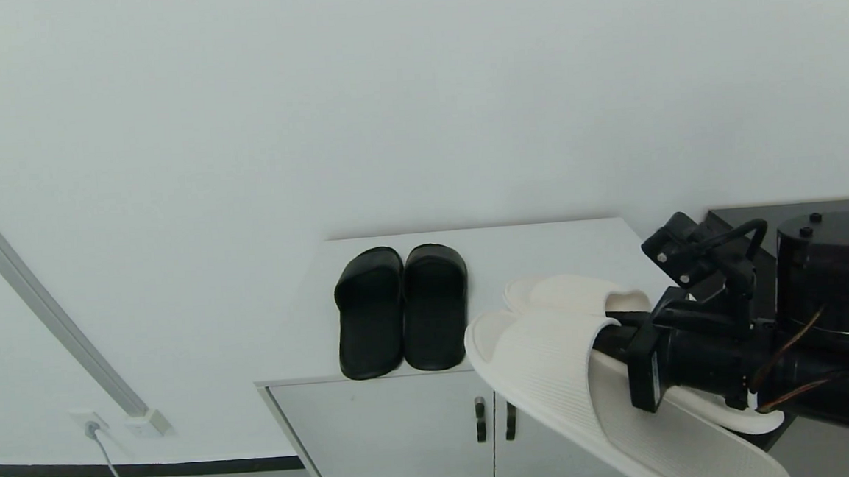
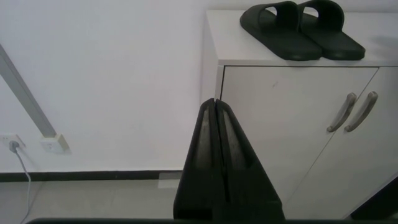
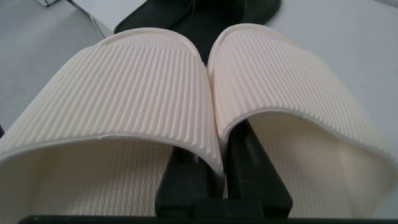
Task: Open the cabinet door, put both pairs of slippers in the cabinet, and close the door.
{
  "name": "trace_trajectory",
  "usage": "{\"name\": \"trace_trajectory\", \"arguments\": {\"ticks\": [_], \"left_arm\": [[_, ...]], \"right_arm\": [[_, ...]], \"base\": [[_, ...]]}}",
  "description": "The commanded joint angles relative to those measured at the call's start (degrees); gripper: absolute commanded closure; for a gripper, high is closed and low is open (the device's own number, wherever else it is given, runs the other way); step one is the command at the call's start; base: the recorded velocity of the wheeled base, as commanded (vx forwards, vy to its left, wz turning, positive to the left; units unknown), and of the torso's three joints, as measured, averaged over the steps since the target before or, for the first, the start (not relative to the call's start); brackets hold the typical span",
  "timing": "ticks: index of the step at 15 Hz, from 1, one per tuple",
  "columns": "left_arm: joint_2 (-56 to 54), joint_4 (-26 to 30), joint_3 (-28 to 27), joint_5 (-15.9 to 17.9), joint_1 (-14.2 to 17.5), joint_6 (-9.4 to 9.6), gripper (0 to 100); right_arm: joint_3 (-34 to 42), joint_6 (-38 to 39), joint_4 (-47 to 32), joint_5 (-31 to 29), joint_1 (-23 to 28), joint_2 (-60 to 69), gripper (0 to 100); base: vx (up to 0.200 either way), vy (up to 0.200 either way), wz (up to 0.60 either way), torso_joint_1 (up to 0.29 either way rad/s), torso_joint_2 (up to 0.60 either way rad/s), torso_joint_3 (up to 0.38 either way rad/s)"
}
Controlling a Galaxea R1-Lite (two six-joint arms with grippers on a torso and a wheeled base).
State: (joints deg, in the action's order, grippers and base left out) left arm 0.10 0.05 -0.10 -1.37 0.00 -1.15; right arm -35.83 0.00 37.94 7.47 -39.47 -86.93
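The right gripper (image 3: pixel 222 177) grips both white slippers (image 1: pixel 549 349), right of the black slippers (image 1: pixel 401 310) on the closed cabinet (image 1: pixel 377 433). The left gripper (image 2: pixel 216 109) is pressed together, empty.

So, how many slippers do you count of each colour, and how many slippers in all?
black slippers, on top of the cabinet: 2
white slippers: 2
Total: 4 slippers
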Motion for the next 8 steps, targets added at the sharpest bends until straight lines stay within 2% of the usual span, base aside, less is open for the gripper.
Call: {"name": "trace_trajectory", "arguments": {"ticks": [1,8], "left_arm": [[0.08,-0.05,0.01,-0.04,0.00,-0.08,100],[0.08,-0.05,0.01,-0.04,0.00,-0.08,100]], "right_arm": [[0.50,0.00,0.03,0.09,-0.08,0.18,100],[0.76,0.00,0.03,0.17,-0.17,0.27,100]], "base": [[0.000,0.000,0.00,0.000,0.00,0.000],[-0.200,0.000,0.00,0.000,0.00,0.004]]}}
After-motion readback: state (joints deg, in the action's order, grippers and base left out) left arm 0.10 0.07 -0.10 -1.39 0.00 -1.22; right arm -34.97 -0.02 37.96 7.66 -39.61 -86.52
